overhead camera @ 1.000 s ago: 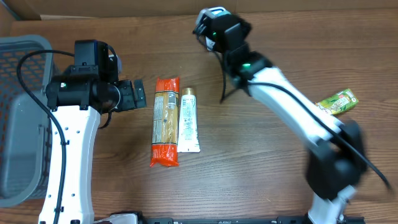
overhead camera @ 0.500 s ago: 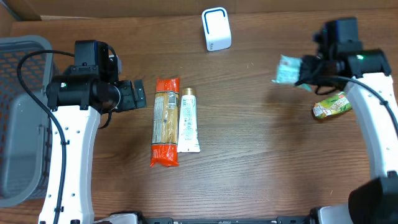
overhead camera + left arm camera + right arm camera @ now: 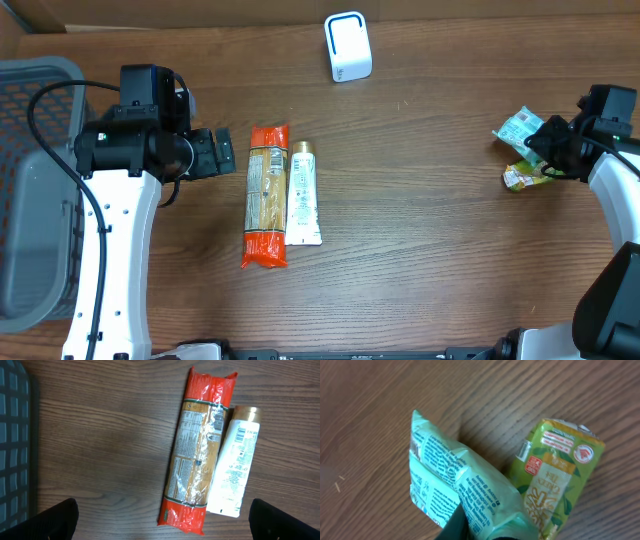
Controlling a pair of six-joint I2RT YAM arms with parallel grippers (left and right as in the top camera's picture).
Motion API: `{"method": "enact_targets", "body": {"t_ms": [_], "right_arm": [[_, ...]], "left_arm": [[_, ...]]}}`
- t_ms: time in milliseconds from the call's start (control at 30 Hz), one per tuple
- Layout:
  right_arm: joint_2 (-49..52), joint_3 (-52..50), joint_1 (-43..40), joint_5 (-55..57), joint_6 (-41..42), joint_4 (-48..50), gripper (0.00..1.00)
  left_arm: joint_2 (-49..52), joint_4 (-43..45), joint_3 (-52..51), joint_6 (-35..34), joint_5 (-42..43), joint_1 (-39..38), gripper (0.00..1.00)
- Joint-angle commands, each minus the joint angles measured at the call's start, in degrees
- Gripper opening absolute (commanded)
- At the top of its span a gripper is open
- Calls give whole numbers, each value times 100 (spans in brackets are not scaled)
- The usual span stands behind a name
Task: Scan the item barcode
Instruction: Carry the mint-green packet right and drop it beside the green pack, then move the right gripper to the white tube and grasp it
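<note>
At the right edge of the desk point(image 3: 420, 250), the right gripper point(image 3: 545, 146) pinches a pale green packet point(image 3: 519, 129) by its near end. The jaws are narrow, with only a dark fingertip showing under the wrapper in the wrist view. The packet hangs tilted just above the wood, its printed face up, touching or almost touching a green tea pack point(image 3: 535, 176) lying just beside it on the near side.

The white scanner point(image 3: 348, 47) stands well apart at the far middle of the desk, and the packet is not facing it. By its position next to the tea pack, this looks like the setting-down end of a scan, not the start of one.

2 items, an orange pasta pack point(image 3: 266, 195) and a white tube point(image 3: 303, 194), lie touching side by side at the left middle and probably remain to be scanned.

The right arm reaches out low from the near right. The left gripper point(image 3: 228, 152) hovers wide and empty just left of the pasta, with a grey basket point(image 3: 40, 80) at the far left.
</note>
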Motion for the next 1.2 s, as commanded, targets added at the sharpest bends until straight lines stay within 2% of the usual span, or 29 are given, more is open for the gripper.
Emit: {"method": "enact_targets", "body": {"t_ms": [0, 67, 133, 300, 500, 600, 667, 767, 1000, 1167], "right_arm": [[-94, -7, 22, -9, 70, 83, 25], [-94, -7, 24, -9, -42, 44, 35], [-96, 0, 24, -11, -83, 9, 39], [-146, 262, 28, -216, -142, -426, 39], [-393, 1235, 348, -1132, -470, -1644, 40], [-424, 1554, 859, -1692, -470, -2092, 51], [-391, 1534, 1506, -2181, -470, -2055, 60], [-286, 1473, 2358, -2192, -470, -1805, 70], [619, 1421, 4076, -2199, -466, -992, 70], [1200, 1421, 4697, -2236, -444, -739, 70]], "left_arm": [[-26, 9, -9, -55, -35, -13, 99], [-26, 9, -9, -55, -35, -11, 100], [-26, 9, -9, -55, -35, -13, 100], [-26, 9, -9, -55, -35, -11, 100], [-26, 9, -9, -55, -35, -13, 100], [-26, 9, -9, -55, -35, -13, 100], [-26, 9, -9, -55, -37, -11, 100], [-26, 11, -9, -55, -35, -11, 99], [-26, 9, -9, -55, -35, -11, 100], [-26, 7, -9, -55, -35, -11, 99]]}}
